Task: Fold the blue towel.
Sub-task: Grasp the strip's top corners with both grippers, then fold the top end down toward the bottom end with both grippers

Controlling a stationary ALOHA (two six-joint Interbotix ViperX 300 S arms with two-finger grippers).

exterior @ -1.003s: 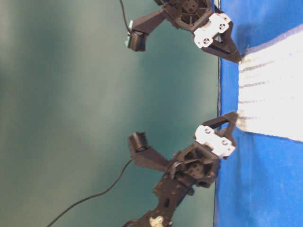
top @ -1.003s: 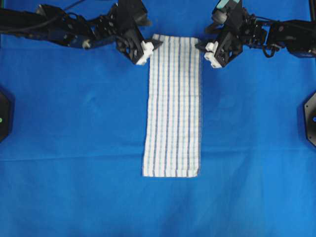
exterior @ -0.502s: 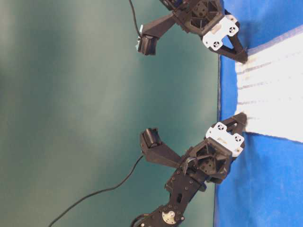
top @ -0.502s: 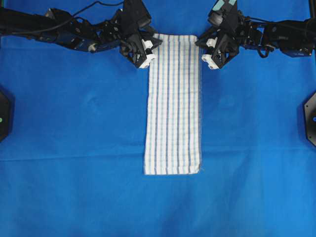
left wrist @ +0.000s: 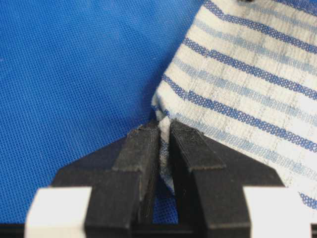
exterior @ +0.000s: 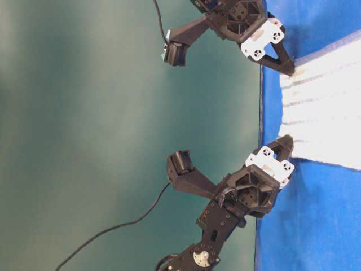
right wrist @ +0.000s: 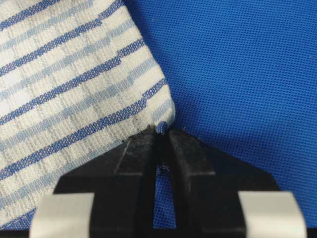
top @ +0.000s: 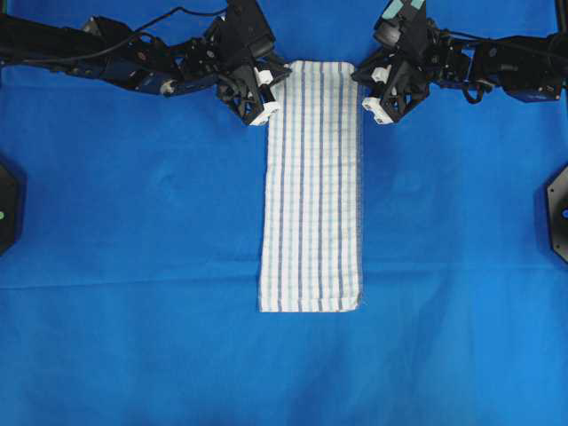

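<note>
So the blue towel (top: 312, 186) is laid out flat as a long narrow strip running up and down the middle of the blue table covering (top: 133, 266), short ends at top and bottom. It's the white woven one with thin dark and pale blue stripes, and the bottom end sits loose with nothing on it.

Both arms are parked at the towel's top end, one on each corner. The left gripper (top: 273, 78) is at the towel's top-left corner, and in the left wrist view its two black fingers (left wrist: 141, 153) are pressed together with a bit of the towel's (left wrist: 247, 84) corner edge sandwiched between them. You can see the cloth bunching right at the tips.

The right gripper (top: 358, 78) is doing the mirror thing at the towel's top-right corner. From the right wrist view its fingers (right wrist: 185, 153) are squeezed nearly shut on the very tip of the corner, just a little nub of towel (right wrist: 64, 89) poking out between them.

In the table-level view both grippers (exterior: 287, 141) (exterior: 289, 69) touch that end of the towel (exterior: 321, 107), low at the covering.
</note>
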